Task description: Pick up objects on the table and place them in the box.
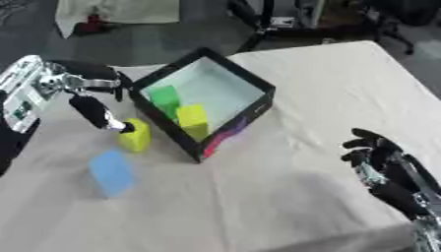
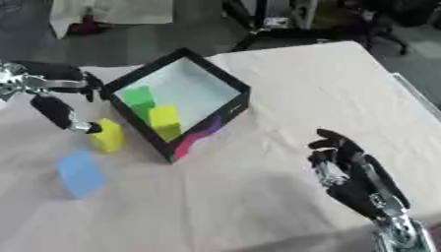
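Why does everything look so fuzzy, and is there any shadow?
Both eye views are soft all over, so the edges of the blue block smear; in the left eye view a faint shadow lies beside the box; no glare on the table.

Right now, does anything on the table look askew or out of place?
The black box with the pale inside sits rotated, corner toward the robot. A yellow block and a blue block lie outside it, by the left hand.
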Robot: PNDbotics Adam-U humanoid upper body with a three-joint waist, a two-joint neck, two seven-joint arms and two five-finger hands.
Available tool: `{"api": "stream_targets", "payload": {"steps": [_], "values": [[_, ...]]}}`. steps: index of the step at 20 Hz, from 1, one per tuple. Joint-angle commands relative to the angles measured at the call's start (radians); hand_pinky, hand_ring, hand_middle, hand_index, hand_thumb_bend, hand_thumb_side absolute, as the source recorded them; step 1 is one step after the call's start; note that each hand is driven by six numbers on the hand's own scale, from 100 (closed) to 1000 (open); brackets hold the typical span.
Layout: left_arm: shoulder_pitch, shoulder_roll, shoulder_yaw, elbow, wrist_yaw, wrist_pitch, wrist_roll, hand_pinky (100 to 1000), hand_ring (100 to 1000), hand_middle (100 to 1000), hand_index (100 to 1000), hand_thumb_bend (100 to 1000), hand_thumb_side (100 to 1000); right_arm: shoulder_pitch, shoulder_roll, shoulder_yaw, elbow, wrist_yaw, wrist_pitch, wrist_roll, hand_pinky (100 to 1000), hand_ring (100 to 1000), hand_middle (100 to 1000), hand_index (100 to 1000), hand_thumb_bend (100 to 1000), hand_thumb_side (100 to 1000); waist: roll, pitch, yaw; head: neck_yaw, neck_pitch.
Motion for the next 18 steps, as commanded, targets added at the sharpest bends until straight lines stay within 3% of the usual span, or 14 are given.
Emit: {"api": "stream_targets", "payload": {"steps": [1, 12, 14, 17, 18], "values": [[-0.022, -0.016, 0.020, 0.037, -0.056, -0.125, -0.084, 786, 724, 781, 888, 416, 533, -0.005, -0.014, -0.001, -0.009, 0.001, -0.003, 0.002, 827, 661, 695, 890, 100, 425, 0.005, -0.025, -0.002, 0.001, -0.002], [0.001, -0.064, 0.070, 0.160, -0.218, -0.187, -0.009, 758, 687, 759, 881, 384, 506, -0.004, -0.012, -0.002, -0.008, 0.000, -0.003, 0.003, 827, 662, 695, 890, 100, 424, 0.001, -0.024, 0.001, 0.005, -0.002], [0.004, -0.067, 0.073, 0.178, -0.226, -0.200, -0.023, 730, 653, 735, 874, 354, 466, -0.004, -0.011, -0.002, -0.008, 0.000, -0.002, 0.002, 827, 662, 695, 891, 100, 424, 0.001, -0.024, 0.001, 0.005, -0.002], [0.002, -0.064, 0.080, 0.181, -0.218, -0.212, -0.050, 622, 533, 602, 781, 223, 252, -0.003, -0.011, -0.002, -0.007, 0.001, -0.002, 0.002, 827, 662, 695, 890, 100, 424, 0.002, -0.024, 0.003, 0.002, -0.002], [0.001, -0.061, 0.083, 0.174, -0.210, -0.210, -0.052, 604, 515, 579, 762, 202, 231, -0.002, -0.011, -0.003, -0.007, 0.002, -0.002, 0.002, 827, 662, 695, 890, 100, 424, 0.002, -0.024, 0.004, 0.000, -0.002]]}}
